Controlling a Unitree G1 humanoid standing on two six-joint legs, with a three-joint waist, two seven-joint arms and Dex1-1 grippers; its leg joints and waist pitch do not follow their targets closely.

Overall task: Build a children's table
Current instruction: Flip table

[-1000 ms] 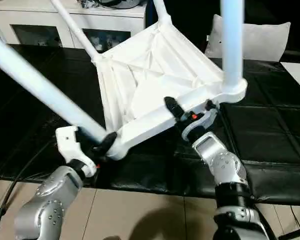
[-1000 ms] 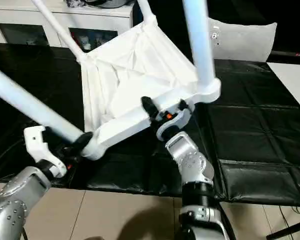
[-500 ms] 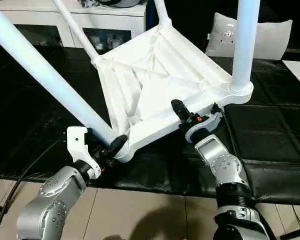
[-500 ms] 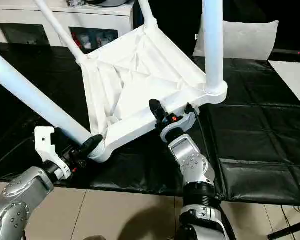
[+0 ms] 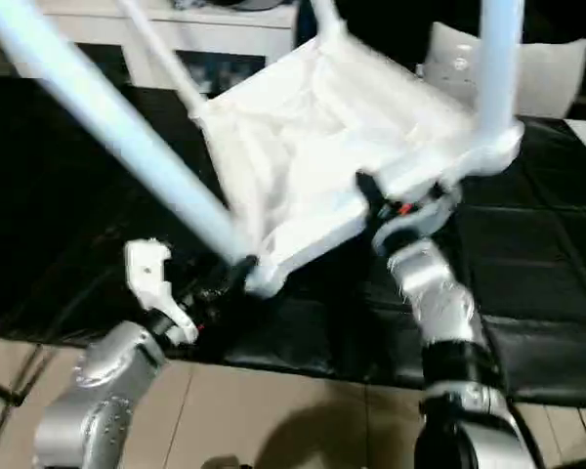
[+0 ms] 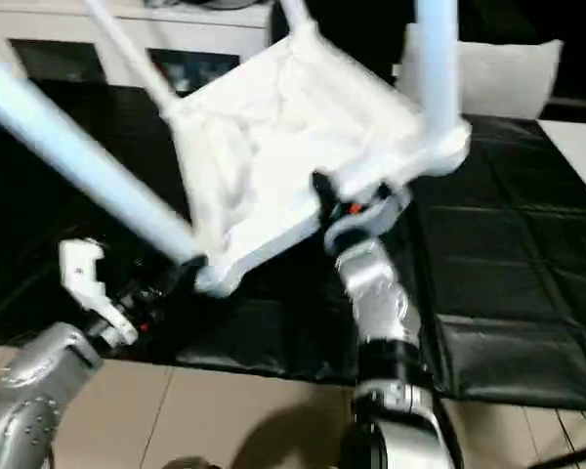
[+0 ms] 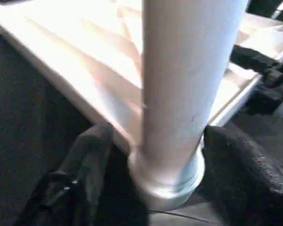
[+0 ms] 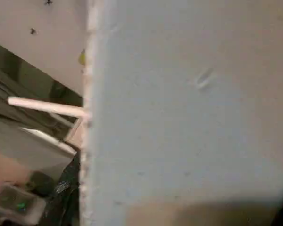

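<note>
White plastic kids' table top (image 5: 313,147) sits upside down and tilted over the black table (image 5: 527,264), legs up, so sockets stay reachable. Our right pincer (image 5: 396,203) is clamped on the near rim w/ a finger each side, prob. to steady it. Our left pincer (image 7: 151,155) stands spread, fingers (image 7: 92,155) either side of the near-left leg (image 7: 188,84), not pinching it.

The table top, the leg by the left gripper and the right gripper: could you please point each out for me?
table top (image 5: 303,147), left eye view, on its ribbed underside.
leg (image 7: 188,84), left wrist view, on the tube above its socket.
right gripper (image 5: 396,205), left eye view, at the top's near edge.
</note>
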